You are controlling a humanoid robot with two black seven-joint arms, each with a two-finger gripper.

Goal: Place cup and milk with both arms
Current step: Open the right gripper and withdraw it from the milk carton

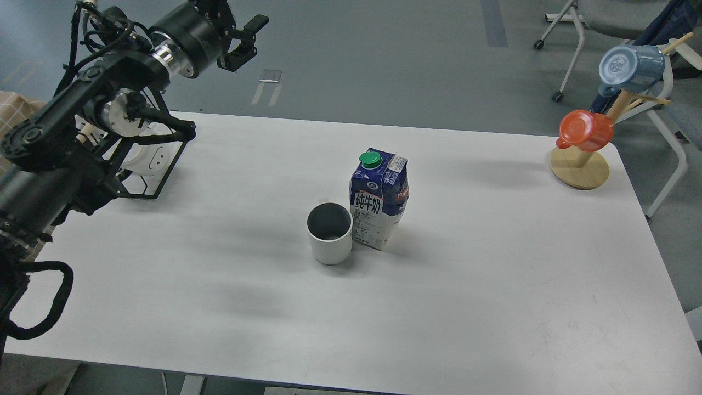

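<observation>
A white ribbed cup [329, 233] stands upright near the middle of the white table [471, 285]. A blue milk carton [378, 198] with a green cap stands upright right behind it to the right, touching or nearly touching it. My left gripper [244, 39] is high at the far left, beyond the table's back edge, open and empty, far from both objects. My right arm and gripper are out of view.
A wooden mug tree [580, 167] stands at the table's far right corner with a red cup [586, 130] and a blue cup [630, 65] hung on it. A black wire rack [148, 167] holding something white sits at the far left. A chair [603, 16] stands behind.
</observation>
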